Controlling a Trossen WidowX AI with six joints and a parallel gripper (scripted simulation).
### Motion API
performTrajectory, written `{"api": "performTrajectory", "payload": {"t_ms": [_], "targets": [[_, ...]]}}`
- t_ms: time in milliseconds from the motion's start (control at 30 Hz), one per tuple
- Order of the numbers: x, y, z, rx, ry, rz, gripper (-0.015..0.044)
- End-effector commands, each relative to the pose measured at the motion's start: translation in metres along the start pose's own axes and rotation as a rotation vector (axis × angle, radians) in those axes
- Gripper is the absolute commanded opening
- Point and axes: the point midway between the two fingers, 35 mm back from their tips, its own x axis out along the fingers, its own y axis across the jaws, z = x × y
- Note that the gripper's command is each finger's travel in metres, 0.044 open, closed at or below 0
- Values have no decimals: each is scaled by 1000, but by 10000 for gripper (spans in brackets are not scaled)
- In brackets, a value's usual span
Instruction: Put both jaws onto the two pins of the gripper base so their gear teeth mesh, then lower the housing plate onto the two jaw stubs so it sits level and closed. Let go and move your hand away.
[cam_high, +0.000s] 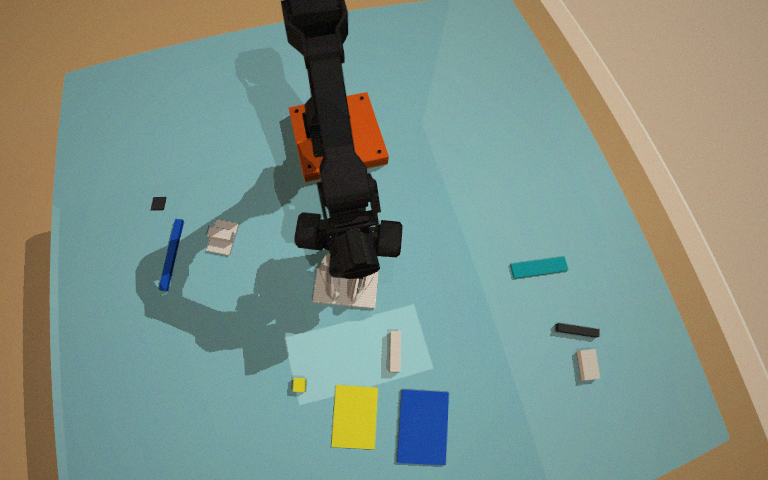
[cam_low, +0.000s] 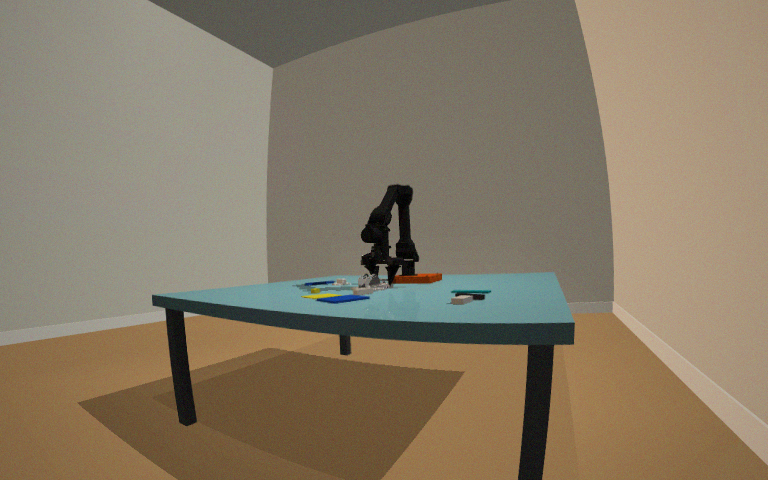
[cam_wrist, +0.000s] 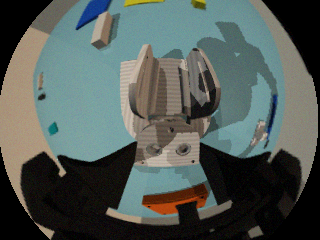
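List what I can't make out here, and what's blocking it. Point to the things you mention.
- Pins and gear teeth: wrist view, covered by the plate (cam_wrist: 169, 142) and jaws.
- Plate's seating on the stubs: exterior view, too small to tell.
- Claw (cam_low: 384, 277) (cam_wrist: 167, 144) fingertips: top view, hidden under the arm (cam_high: 334, 101) (cam_low: 404, 220).
- Blue card's (cam_high: 422, 427) (cam_low: 342, 298) (cam_wrist: 94, 11) far end: wrist view, cut off by the picture's edge.
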Motion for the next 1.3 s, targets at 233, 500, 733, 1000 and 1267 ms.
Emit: {"api": "performTrajectory", "payload": {"t_ms": [233,500,733,1000,1267], "targets": [[2,0,0,4,0,0,351],[3,0,0,3,0,0,351],[6,0,0,3,0,0,351],[6,0,0,2,0,0,351],[8,0,0,2,0,0,351]]}}
